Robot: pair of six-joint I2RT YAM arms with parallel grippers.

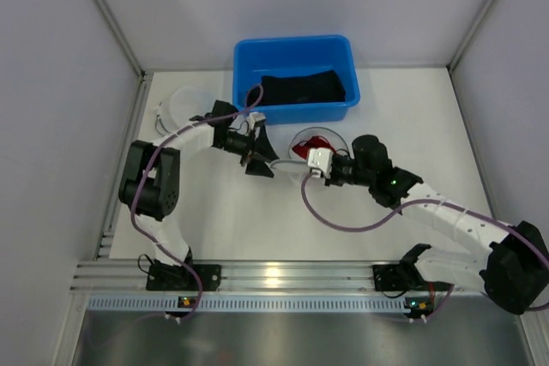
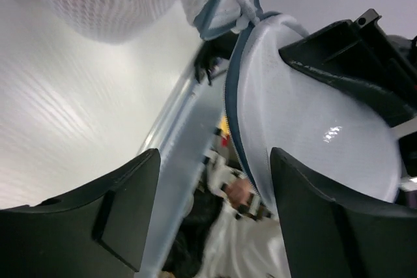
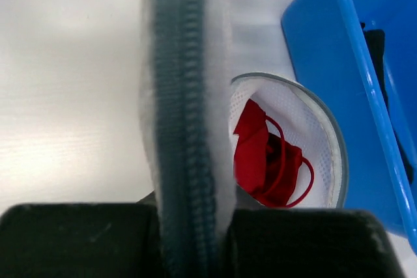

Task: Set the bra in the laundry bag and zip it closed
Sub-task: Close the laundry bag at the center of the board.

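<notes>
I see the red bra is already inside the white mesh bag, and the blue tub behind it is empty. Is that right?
Not quite. The blue tub is not empty: a black piece of clothing lies in it, as the top view shows. The rest holds: the red bra is already inside the white mesh bag, and the tub stands behind it.

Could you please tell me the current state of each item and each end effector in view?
laundry bag: unzipped, mouth open.
bra: red, bunched up inside the laundry bag.
left end effector: open, jaws apart beside the bag's flap.
right end effector: shut on the laundry bag's zipper edge.
blue bin: holding a dark garment.
</notes>
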